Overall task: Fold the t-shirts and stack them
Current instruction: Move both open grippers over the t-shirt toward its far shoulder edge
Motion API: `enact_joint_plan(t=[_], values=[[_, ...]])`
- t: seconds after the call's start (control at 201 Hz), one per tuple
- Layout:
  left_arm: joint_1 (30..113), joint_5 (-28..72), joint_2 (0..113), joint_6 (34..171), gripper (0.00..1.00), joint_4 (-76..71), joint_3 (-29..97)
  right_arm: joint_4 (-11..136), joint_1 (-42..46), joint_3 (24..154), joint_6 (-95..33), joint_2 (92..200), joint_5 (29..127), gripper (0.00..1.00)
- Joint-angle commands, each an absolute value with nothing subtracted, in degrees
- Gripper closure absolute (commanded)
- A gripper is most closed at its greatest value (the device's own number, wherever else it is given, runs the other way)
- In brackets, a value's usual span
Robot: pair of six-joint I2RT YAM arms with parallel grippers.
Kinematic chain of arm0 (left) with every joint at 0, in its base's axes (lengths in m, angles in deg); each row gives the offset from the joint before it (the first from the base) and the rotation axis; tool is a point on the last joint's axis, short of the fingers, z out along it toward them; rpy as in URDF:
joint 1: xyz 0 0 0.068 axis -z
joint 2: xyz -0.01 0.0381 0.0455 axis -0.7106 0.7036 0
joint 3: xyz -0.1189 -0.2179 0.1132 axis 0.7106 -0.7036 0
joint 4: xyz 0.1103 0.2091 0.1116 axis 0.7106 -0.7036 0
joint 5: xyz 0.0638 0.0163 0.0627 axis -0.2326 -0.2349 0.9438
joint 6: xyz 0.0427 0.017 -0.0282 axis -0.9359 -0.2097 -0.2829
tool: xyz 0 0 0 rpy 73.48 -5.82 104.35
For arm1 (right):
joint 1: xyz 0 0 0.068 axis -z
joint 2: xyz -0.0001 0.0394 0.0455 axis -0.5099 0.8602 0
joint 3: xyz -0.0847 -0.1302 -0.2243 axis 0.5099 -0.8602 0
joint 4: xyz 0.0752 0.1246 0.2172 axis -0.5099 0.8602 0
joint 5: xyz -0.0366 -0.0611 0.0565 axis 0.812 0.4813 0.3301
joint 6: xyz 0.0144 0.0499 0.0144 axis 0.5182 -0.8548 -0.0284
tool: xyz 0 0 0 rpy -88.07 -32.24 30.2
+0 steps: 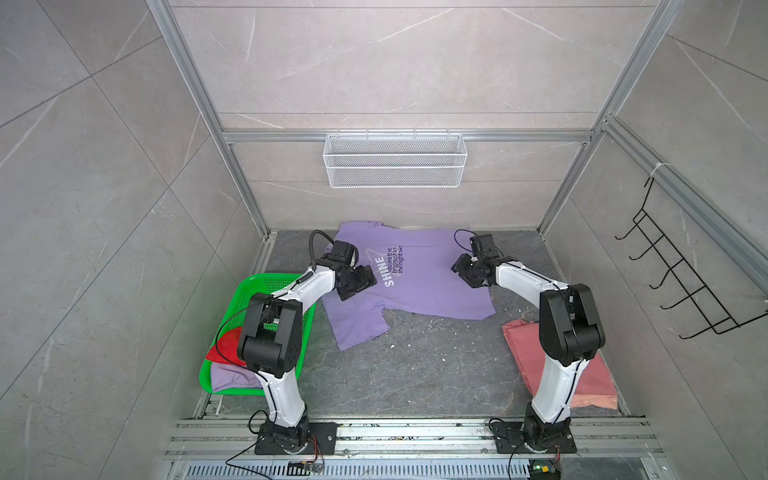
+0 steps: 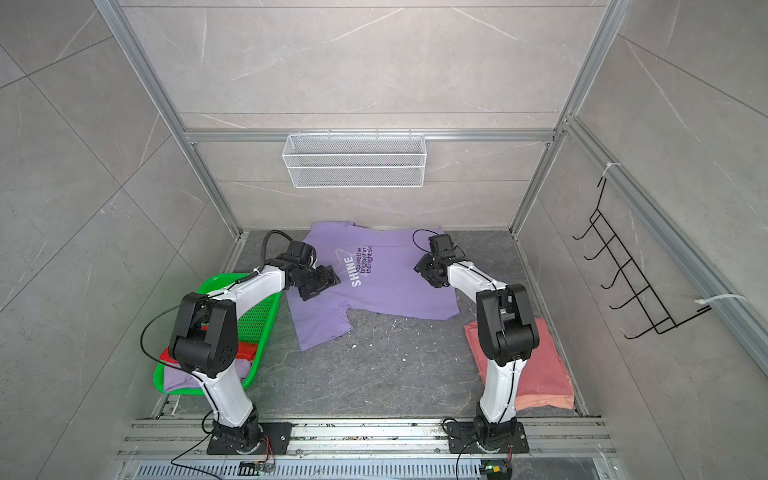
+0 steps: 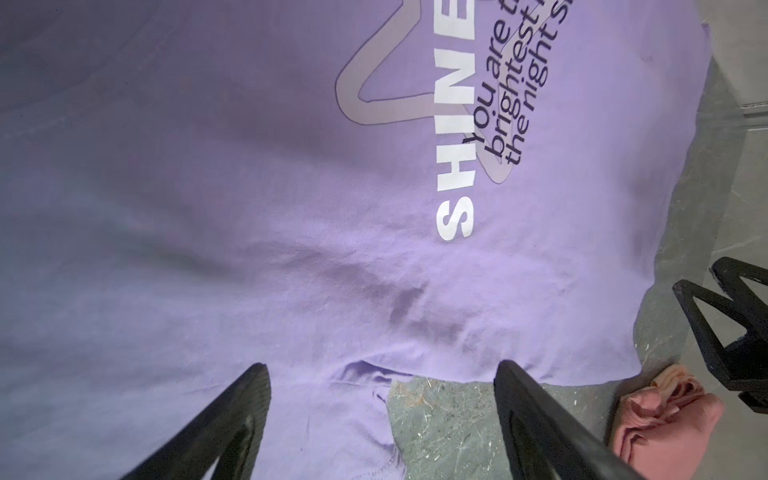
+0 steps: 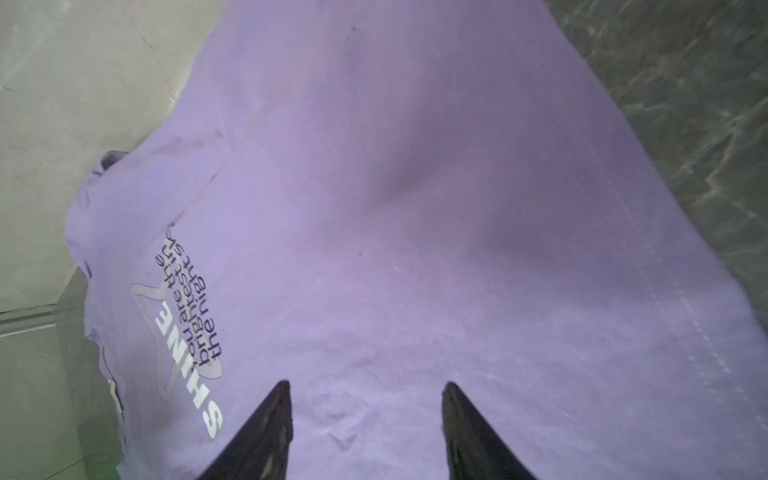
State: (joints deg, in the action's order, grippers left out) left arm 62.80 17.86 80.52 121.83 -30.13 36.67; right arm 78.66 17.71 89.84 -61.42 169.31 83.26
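Lavender SHINE shirt (image 1: 419,291): in both top views we find it spread flat, print up, on the far half of the tabletop (image 1: 415,374), with its hem to the right; it is not yet folded.
Salmon-pink shirt (image 1: 598,382): folded, at the tabletop's right edge.
Green basket (image 1: 266,279): at the left; it holds the red shirt (image 1: 224,351) and a second lavender shirt (image 1: 232,376).
Left wrist view: the left fingers (image 3: 232,415) stand spread, nothing between them, over the chest cloth near the sleeve's armpit.
Right wrist view: the right fingers (image 4: 469,428) stand spread and empty over the body panel.
Contact: neither pair touches the cloth.
Handling: we judge the cotton light, limp and quick to wrinkle; it will sag between holds.
Hold points: we advise pinching both layers at a shoulder seam and a hem corner.
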Motion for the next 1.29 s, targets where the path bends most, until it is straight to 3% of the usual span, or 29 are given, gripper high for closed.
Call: enact_joint_plan(t=[0.0,0.374,0.757,0.901,1.126,1.29], values=[[63.0,19.3,81.3,121.8,0.13,-27.0,35.2,78.8,17.6,88.0,-61.6,171.5,82.1,0.41],[63.3,20.4,79.1,123.3,0.13,-24.3,21.5,84.2,17.6,82.5,-57.6,173.5,82.9,0.43],[66.6,20.9,65.4,129.3,0.13,-27.7,1.0,88.7,18.0,68.0,-59.0,161.5,79.9,0.45],[69.8,20.2,59.6,132.4,0.14,-30.1,-2.5,96.8,18.3,66.7,-59.7,157.8,84.5,0.44],[70.8,20.8,54.7,128.1,0.14,-35.4,7.3,98.2,19.6,69.6,-56.9,154.6,87.5,0.43],[70.0,23.8,63.3,120.6,0.13,-38.2,23.0,96.1,19.6,79.9,-55.1,156.9,87.0,0.42]])
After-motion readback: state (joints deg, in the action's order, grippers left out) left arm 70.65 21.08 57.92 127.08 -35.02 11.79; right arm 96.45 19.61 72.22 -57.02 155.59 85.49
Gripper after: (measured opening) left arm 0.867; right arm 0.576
